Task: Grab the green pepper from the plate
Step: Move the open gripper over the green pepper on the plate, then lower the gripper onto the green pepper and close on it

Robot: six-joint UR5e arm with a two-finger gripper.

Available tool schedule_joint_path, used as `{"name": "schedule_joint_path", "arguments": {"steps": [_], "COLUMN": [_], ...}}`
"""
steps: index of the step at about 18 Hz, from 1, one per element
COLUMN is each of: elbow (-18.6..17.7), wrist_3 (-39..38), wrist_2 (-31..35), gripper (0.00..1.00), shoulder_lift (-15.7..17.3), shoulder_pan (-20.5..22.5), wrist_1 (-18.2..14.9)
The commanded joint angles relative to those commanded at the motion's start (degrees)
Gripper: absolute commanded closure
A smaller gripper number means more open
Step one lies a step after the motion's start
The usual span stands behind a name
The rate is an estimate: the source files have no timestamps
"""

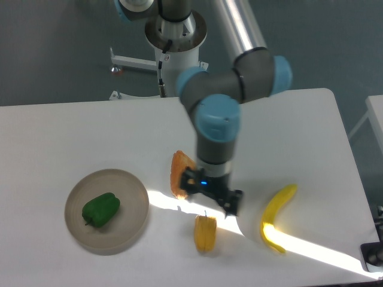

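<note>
Claw [210,195] is hanging empty, fingers spread, high above the table, near the yellow pepper [205,233]. Green pepper [100,210] is sitting on the plate [134,194], well to its left. Banana [276,216] is lying to its right.
</note>
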Motion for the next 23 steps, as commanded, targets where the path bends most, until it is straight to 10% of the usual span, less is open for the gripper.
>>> {"name": "schedule_joint_path", "arguments": {"steps": [10,23], "elbow": [-8.35,-8.62], "wrist_3": [-2.91,-0.28], "wrist_2": [-5.11,-5.02], "gripper": [0.0,0.0], "shoulder_lift": [1.68,-2.02], "shoulder_pan": [-5.36,-9.14], "wrist_1": [6.85,10.73]}}
